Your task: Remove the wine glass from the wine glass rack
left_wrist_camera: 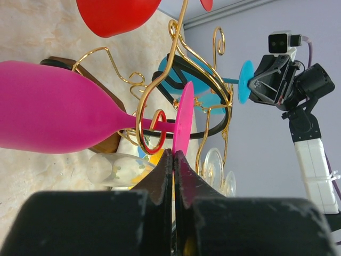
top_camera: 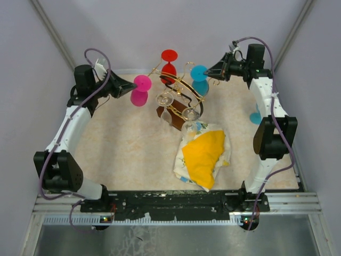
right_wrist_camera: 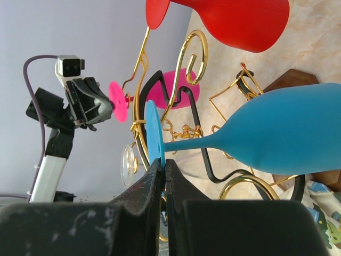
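Note:
The wine glass rack (top_camera: 180,85) is gold wire on a dark brown base (top_camera: 164,113), mid-table at the back. My left gripper (top_camera: 133,85) (left_wrist_camera: 173,154) is shut on the foot rim of a pink wine glass (top_camera: 140,92) (left_wrist_camera: 53,112), held upside down at the rack's left side. My right gripper (top_camera: 209,71) (right_wrist_camera: 164,162) is shut on the foot rim of a blue wine glass (top_camera: 200,80) (right_wrist_camera: 287,133) at the rack's right side. Gold hooks cross both stems; I cannot tell whether they still hang. A red glass (top_camera: 169,65) hangs at the back, and two clear glasses (top_camera: 165,100) at the front.
A yellow and floral cloth (top_camera: 205,154) lies crumpled in front of the rack. Another blue glass (top_camera: 256,116) stands by the right arm near the table's right edge. Grey walls close in the back and sides.

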`<state>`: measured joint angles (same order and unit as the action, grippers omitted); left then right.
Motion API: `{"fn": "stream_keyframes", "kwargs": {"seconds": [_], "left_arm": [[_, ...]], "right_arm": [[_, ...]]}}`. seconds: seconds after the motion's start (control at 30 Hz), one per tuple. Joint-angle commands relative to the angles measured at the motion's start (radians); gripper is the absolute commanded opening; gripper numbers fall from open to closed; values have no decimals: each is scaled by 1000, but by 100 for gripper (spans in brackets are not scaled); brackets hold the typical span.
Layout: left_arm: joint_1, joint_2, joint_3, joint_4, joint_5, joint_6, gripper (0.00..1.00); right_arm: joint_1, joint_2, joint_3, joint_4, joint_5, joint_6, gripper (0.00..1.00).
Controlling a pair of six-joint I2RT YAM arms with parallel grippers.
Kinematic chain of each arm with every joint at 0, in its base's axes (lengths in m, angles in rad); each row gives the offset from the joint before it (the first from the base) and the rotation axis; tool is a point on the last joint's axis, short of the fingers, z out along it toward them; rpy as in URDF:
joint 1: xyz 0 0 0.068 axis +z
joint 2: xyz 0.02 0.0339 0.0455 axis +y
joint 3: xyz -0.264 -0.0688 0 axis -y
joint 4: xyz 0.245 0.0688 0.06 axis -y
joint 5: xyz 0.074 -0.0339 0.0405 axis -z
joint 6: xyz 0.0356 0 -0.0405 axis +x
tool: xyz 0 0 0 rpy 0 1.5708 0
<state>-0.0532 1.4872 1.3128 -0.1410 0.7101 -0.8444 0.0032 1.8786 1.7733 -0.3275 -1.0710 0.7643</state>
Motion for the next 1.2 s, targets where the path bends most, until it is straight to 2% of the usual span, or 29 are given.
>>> {"fn": "stream_keyframes", "kwargs": {"seconds": [0.0,0.37,1.17], "left_arm": [[27,-70,-21,-6,9,23,0],[118,-110,-66,-10,40,15,0],[118,63,69,176,78,-126,0]], "right_arm": [[-7,-70,2,47,-25,15,5],[-7,-77,7,54,-27,25,5],[-7,-54,52,36,-36,26,5]]}}
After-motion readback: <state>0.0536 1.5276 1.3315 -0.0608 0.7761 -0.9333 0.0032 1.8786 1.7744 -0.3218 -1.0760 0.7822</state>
